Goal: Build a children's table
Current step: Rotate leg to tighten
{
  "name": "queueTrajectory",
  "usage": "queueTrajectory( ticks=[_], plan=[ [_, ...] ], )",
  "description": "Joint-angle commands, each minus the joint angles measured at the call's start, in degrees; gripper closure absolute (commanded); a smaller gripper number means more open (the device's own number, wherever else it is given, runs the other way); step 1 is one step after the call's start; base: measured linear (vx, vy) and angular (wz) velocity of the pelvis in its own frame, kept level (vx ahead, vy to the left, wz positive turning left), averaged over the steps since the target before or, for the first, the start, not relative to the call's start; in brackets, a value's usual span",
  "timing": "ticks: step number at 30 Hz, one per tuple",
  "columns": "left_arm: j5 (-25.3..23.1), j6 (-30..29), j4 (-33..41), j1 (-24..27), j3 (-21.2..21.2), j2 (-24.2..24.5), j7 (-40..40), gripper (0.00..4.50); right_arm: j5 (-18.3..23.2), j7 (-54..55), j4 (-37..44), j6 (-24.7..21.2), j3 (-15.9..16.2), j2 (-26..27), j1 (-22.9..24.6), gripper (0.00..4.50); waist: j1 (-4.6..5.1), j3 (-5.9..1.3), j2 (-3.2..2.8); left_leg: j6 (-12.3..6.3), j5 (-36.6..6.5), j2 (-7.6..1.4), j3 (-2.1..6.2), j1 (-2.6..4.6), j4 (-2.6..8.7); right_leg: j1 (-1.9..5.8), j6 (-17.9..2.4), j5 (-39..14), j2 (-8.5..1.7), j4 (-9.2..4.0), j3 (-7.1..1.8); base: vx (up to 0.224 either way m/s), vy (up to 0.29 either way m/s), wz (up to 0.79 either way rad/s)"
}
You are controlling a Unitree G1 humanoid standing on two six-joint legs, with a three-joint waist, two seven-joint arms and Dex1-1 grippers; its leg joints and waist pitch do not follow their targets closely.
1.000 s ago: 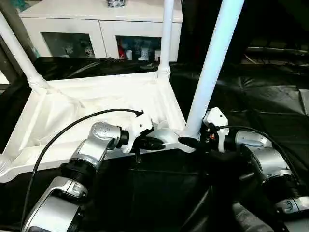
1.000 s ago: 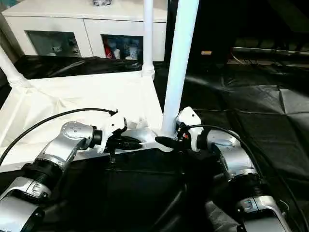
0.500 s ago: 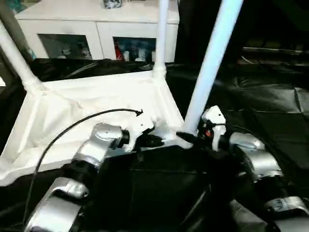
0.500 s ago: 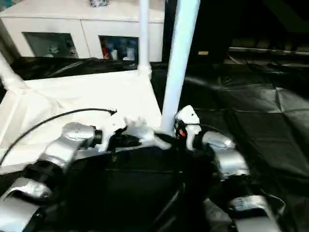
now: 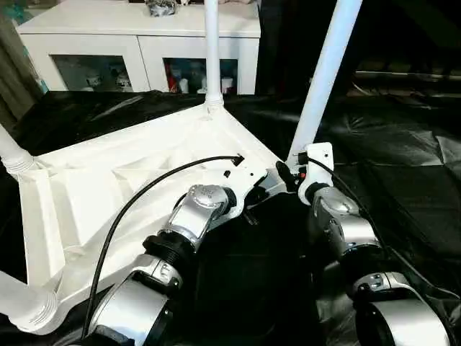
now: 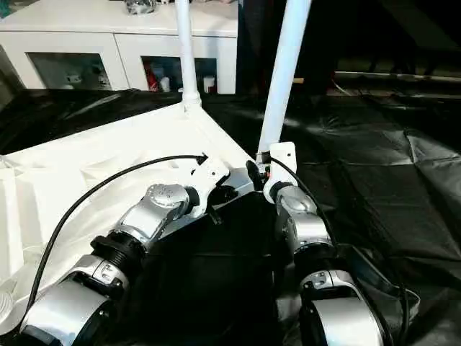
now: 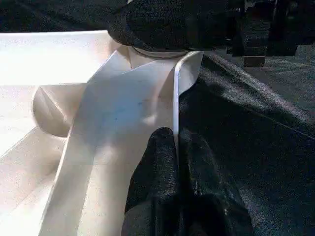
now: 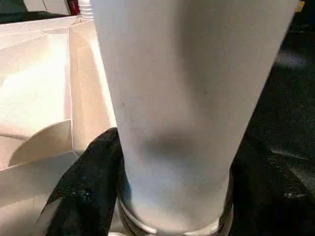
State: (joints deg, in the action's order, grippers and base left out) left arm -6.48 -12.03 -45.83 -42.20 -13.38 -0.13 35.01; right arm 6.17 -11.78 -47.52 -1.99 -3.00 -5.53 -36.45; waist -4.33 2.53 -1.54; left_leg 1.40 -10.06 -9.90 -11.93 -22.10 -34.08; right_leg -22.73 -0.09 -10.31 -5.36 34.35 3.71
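The children's table lies upside down on black sheeting, its white ribbed top (image 5: 115, 187) facing up. Three legs stand in corner sockets: a far one (image 5: 211, 50), a left one (image 5: 11, 153) and a near-left one (image 5: 25, 306). A fourth leg (image 5: 324, 72) rises tilted from the near right corner. My right gripper (image 5: 287, 173) is shut on this leg's base, with one black finger (image 8: 86, 189) on each side of the leg (image 8: 172, 98). My left gripper (image 7: 175, 147) is shut on the top's thin rim (image 7: 174, 93), just left of that corner.
A white cabinet (image 5: 144, 43) with glass doors stands at the back, close behind the far leg. Wrinkled black sheeting (image 5: 403, 144) covers the ground to the right and in front.
Both arms have reached further forward, and the held corner has moved away from me. The table top has turned, so the near-left leg now shows. The camera also shifted a little.
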Motion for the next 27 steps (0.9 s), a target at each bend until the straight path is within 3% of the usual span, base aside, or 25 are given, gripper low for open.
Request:
queueTrajectory(
  ticks=[1, 4, 5, 7, 10, 12, 14, 16, 17, 21, 24, 27],
  plan=[
    [0.53, 3.79, -0.37, -0.43, 0.49, 0.42, -0.69, 4.5, 0.89, -2.98, -1.86, 0.4, 0.61, 1.4, -0.19, 1.09, 0.21, -3.41, 0.8, -2.07, -15.25, -3.25, 1.94, 1.31, 4.42, 1.96, -11.44, -16.17, -3.81, -4.93, -2.33, 0.0, 0.0, 0.0],
    [0.7, 4.74, 0.04, -0.14, 0.68, 2.32, 0.82, 4.5, 1.18, -6.73, 0.25, -0.01, 1.22, -0.72, -0.14, 0.93, 0.52, -3.35, 0.98, -1.9, -16.19, -3.2, 2.04, 1.2, 4.54, 2.0, -10.9, -17.84, -3.85, -5.08, -2.3, 0.0, 0.0, 0.0],
    [0.75, 5.24, 0.25, -0.01, 0.72, 3.1, 1.54, 4.5, 1.43, -8.62, 1.27, -0.59, 1.5, -1.6, -0.07, 0.84, 0.69, -3.39, 1.41, -2.32, -15.99, -3.19, 1.97, 1.1, 4.51, 2.1, -10.77, -17.67, -3.73, -5.07, -2.28, 0.0, 0.0, 0.0],
    [0.94, 5.53, 0.66, 0.24, 0.89, 4.2, 2.83, 4.5, 1.6, -12.15, 3.34, -1.78, 2.2, -3.48, 0.36, 0.84, 0.53, -3.35, 1.25, -2.96, -14.95, -3.2, 1.98, 0.93, 4.41, 2.22, -10.75, -17.18, -3.81, -4.99, -2.28, 0.0, 0.0, 0.0],
    [2.15, 8.16, 2.42, 1.43, 0.82, 7.63, 9.71, 4.5, 3.15, -25.55, 10.98, -5.97, 4.71, -10.65, 2.91, 0.84, 0.27, -3.49, 1.34, -4.24, -13.07, -3.29, 1.94, 0.87, 4.17, 2.49, -10.82, -14.9, -3.8, -4.73, -2.29, 0.0, 0.0, 0.0],
    [2.54, 8.39, 2.94, 1.72, 0.81, 8.15, 11.15, 4.5, 3.4, -27.69, 12.23, -6.35, 5.16, -11.9, 3.42, 0.84, 0.31, -3.62, 1.36, -5.2, -10.71, -3.32, 1.79, 0.68, 3.93, 2.47, -12.47, -11.12, -3.74, -4.13, -2.3, 0.0, 0.0, 0.0],
    [5.07, 9.37, 6.38, 3.49, -0.16, 10.63, 20.0, 4.5, 4.15, -37.32, 17.14, -6.59, 7.66, -17.1, 5.83, 0.84, -0.08, -3.72, 1.26, -5.88, -9.45, -3.52, 1.82, 0.7, 3.79, 2.62, -13.12, -8.79, -3.73, -3.79, -2.21, 0.0, 0.0, 0.0],
    [5.95, 8.9, 7.41, 3.98, -0.63, 11.39, 22.51, 4.5, 4.58, -39.96, 18.04, -7.01, 8.1, -18.01, 6.3, 0.84, -0.17, -3.7, 1.08, -6.58, -8.36, -3.61, 1.68, 0.61, 3.68, 2.48, -14.75, -6.52, -3.57, -3.41, -2.18, 0.0, 0.0, 0.0],
    [6.66, 8.5, 8.24, 4.36, -0.85, 11.85, 24.22, 4.5, 4.9, -41.81, 18.95, -7.68, 8.45, -18.61, 6.7, 0.84, -0.45, -3.79, 0.98, -6.61, -8.58, -3.64, 1.49, 0.96, 3.55, 2.22, -15.42, -6.03, -3.55, -3.37, -2.22, 0.0, 0.0, 0.0],
    [8.46, 6.46, 11.17, 5.63, -1.58, 13.25, 29.81, 4.5, 6.36, -48.13, 23.07, -11.24, 10.86, -20.71, 8.51, 0.84, -1.32, -3.7, 0.95, -6.41, -9.2, -3.94, 1.48, 1.14, 3.65, 2.2, -16.03, -5.79, -3.57, -3.22, -2.26, 0.0, 0.0, 0.0],
    [8.84, 6.01, 11.89, 5.94, -1.83, 13.65, 31.17, 4.5, 6.72, -50.8, 24.74, -12.38, 12.27, -21.56, 9.35, 0.84, -1.68, -3.55, 0.9, -5.58, -10.3, -3.94, 1.47, 1.22, 3.8, 1.99, -15.32, -8.27, -3.64, -3.46, -2.36, 0.0, 0.0, 0.0],
    [9.01, 5.41, 12.91, 6.3, -1.7, 13.85, 32.26, 4.5, 5.02, -51.29, 24.03, -11.27, 13.42, -21.14, 9.4, 0.84, -1.91, -3.38, 1.04, -3.51, -12.01, -3.96, 1.63, 1.25, 4.08, 1.94, -13.97, -12.5, -3.94, -3.87, -2.47, 0.0, 0.0, 0.0]
  ],
)
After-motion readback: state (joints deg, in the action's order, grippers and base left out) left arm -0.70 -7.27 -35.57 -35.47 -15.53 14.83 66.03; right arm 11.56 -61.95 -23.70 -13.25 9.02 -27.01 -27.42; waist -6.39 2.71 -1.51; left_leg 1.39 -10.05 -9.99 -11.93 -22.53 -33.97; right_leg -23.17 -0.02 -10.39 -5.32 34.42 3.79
